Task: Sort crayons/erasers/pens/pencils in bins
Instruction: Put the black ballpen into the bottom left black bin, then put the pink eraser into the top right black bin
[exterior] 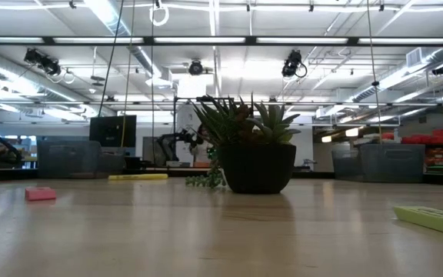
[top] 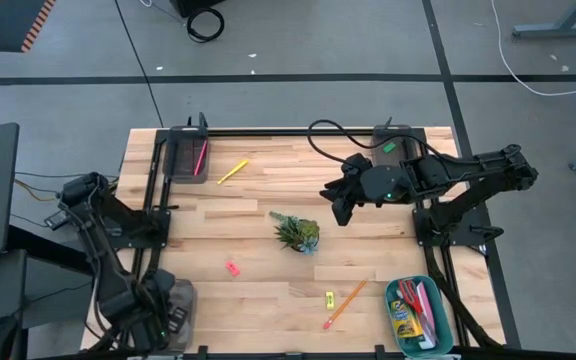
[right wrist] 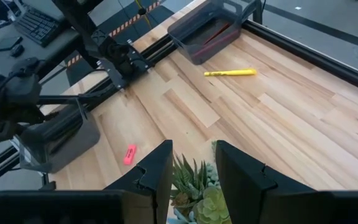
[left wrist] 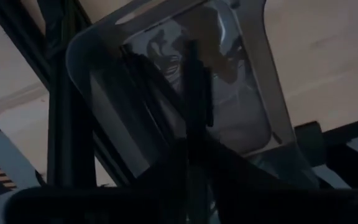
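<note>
Looking straight down on a pale wooden table (top: 258, 200), I have two dark robot arms, one at each side. The left gripper (top: 168, 305) hangs over the translucent grey bin (left wrist: 267, 81) at the table's near left corner.

From that arm's wrist camera, a slim black pen (left wrist: 197, 81) lies inside the bin. Its long axis runs along the bin's length, straight out from the claw. The fingers are lost in shadow, so I cannot tell whether the left claw is apart, together or clamped on the pen.

The right gripper (right wrist: 191, 180) hovers near the middle of the table, just beside a spiky green plant (top: 296, 232). Its two fingers stand apart, with nothing between them.

Four things lie loose on the wood:
- A pink eraser (top: 232, 268) sits between the left gripper and the plant.
- A yellow eraser (top: 329, 298) lies near the front edge.
- An orange pencil (top: 346, 303) is just beside the yellow eraser, slanting towards the teal bin (top: 446, 300).
- A yellow highlighter (top: 233, 172) rests on a slant near the far dark grey bin (top: 173, 160).

I judge the pink eraser the left arm's natural next pick. It lies inward from that claw, towards the table's middle, and nearer to it than to the right claw. Being a stubby chunk, its axis should matter little to the grip.
</note>
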